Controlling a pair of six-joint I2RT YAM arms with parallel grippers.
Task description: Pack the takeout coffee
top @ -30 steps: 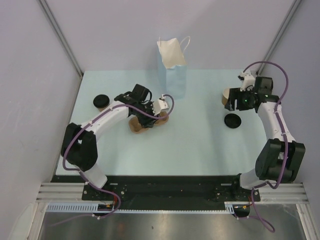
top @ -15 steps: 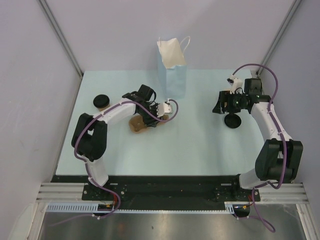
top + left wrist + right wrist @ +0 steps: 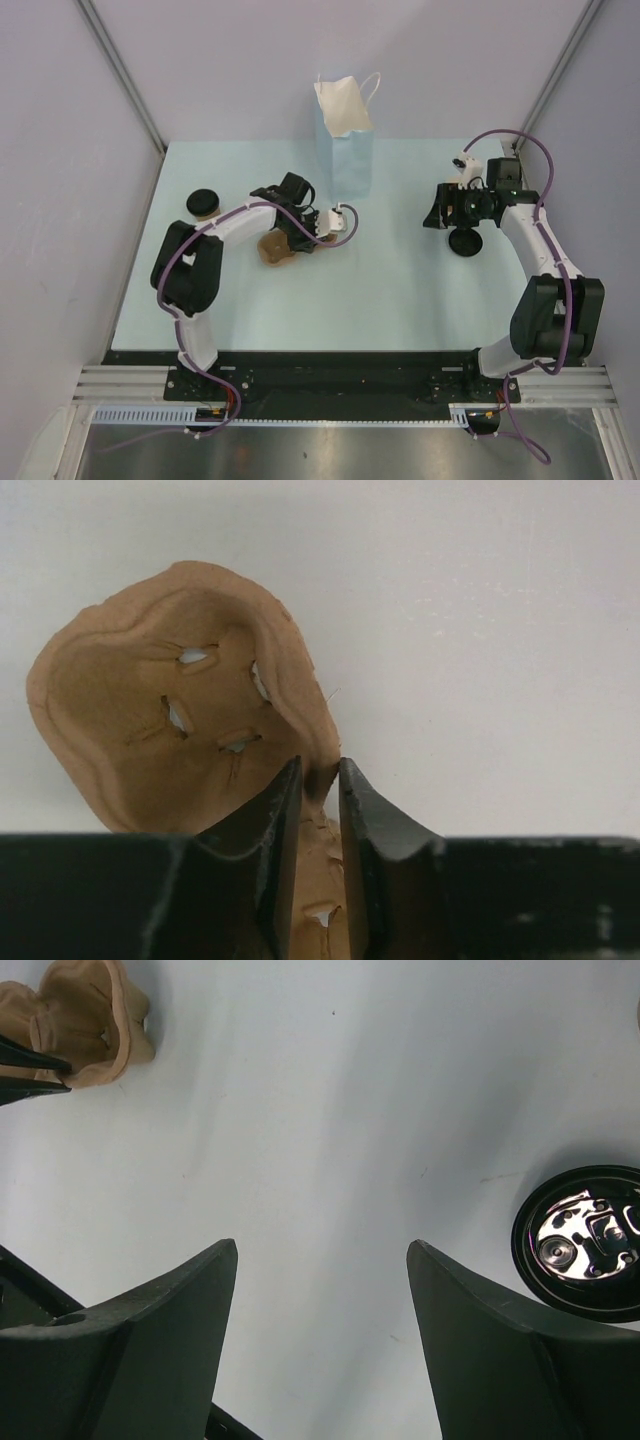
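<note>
Two grippers, two postures: your left gripper [image 3: 320, 772] is pinched tight on the centre ridge of the pulp carrier [image 3: 170, 710], likely to steady or shift it for loading. Your right gripper [image 3: 320, 1250] hangs spread wide and empty, near a loose black lid [image 3: 585, 1245] lying on the table [image 3: 400, 290]. The lidded coffee cup [image 3: 203, 203] stands at the far left, well apart from both, and the blue bag [image 3: 345, 150] stands upright at the far middle, mouth open to receive it.

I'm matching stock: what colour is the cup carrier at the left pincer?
Plain tan-brown. The carrier shows best in the left wrist view.
</note>
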